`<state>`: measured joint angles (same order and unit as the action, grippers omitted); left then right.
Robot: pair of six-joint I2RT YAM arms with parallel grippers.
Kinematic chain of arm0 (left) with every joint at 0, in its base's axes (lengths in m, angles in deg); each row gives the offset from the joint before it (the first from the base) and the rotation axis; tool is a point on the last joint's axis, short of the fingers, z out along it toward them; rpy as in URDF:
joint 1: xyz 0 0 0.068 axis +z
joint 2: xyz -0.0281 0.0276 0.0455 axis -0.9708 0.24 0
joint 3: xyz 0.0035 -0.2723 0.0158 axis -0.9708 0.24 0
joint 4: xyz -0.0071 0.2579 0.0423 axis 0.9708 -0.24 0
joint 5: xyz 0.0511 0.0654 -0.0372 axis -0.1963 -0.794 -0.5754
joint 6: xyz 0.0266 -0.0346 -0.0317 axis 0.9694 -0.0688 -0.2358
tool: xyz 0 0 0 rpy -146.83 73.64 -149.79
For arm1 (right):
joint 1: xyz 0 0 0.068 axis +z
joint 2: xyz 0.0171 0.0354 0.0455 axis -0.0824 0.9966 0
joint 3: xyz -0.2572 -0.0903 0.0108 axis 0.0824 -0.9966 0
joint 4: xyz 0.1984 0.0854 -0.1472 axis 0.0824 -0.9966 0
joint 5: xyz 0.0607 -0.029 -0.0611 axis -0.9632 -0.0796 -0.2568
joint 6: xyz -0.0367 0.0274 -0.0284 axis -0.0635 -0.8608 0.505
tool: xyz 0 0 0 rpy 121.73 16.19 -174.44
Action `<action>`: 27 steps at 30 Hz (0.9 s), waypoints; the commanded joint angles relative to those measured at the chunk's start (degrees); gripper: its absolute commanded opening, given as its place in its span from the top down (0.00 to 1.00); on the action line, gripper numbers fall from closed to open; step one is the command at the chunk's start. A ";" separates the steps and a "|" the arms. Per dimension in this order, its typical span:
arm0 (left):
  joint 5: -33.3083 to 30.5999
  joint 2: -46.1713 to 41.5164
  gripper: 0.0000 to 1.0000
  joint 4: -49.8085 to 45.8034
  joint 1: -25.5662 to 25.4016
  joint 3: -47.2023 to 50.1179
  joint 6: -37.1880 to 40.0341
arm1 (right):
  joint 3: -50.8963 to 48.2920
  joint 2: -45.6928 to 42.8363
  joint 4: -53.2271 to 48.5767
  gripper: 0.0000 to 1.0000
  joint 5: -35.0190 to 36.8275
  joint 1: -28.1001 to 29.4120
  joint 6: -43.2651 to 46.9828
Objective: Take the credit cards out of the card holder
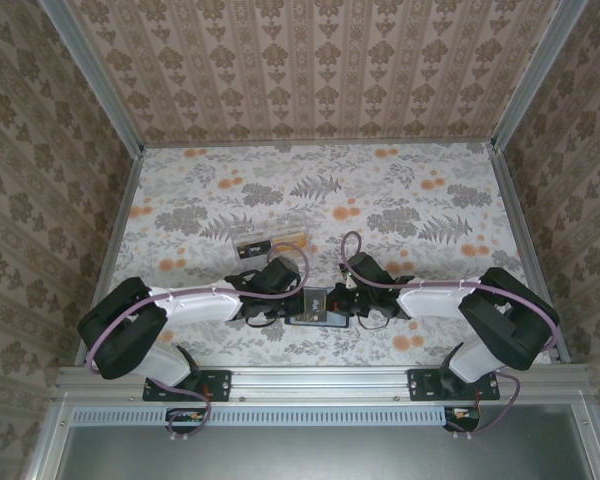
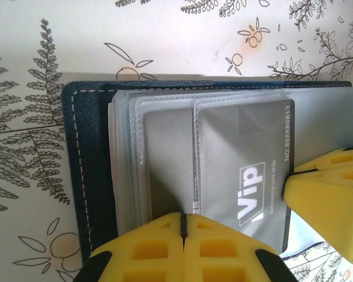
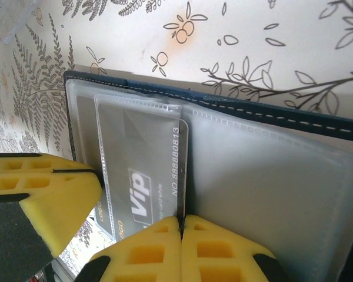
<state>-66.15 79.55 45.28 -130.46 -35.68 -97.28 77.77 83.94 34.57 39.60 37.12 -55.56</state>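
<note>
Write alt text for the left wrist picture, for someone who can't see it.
An open navy card holder lies on a floral tabletop, a grey VIP card tucked in its clear sleeves. The left gripper, yellow and shut, meets the sleeves' lower edge; the right gripper's finger sits at the card's right end.

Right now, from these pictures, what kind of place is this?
Probably a staged robot test booth, not a home: wallpaper panels in metal framing, a floral tabletop, two arms bolted to a rail.
</note>
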 commanded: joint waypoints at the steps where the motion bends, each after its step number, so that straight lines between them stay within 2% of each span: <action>1: -2.62 0.61 1.00 -6.91 1.08 2.84 -0.23 | -1.78 -1.39 -2.66 1.00 0.85 -1.31 0.05; 13: -2.08 0.20 1.00 -6.67 0.93 2.40 0.13 | -2.02 -1.97 -1.79 1.00 -0.73 -2.03 0.58; 15: -1.99 -0.06 1.00 -6.76 0.74 2.06 0.29 | -1.49 -2.39 -1.61 0.90 -1.22 -1.79 0.56; 20: -2.34 -1.85 1.00 -8.41 0.05 0.43 0.76 | 1.45 -3.44 -4.51 0.85 -1.00 -0.20 2.08; 25: -4.71 -6.97 0.91 -12.79 -0.10 -1.11 1.37 | 2.75 -3.38 -5.22 0.84 -0.92 0.65 2.34; 27: -5.80 -9.25 0.85 -14.24 0.24 -1.09 1.81 | 3.57 -3.10 -5.31 0.82 -1.09 1.22 2.60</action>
<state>-68.95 73.67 36.54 -130.40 -35.51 -96.77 79.41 81.69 31.32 38.90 37.58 -54.03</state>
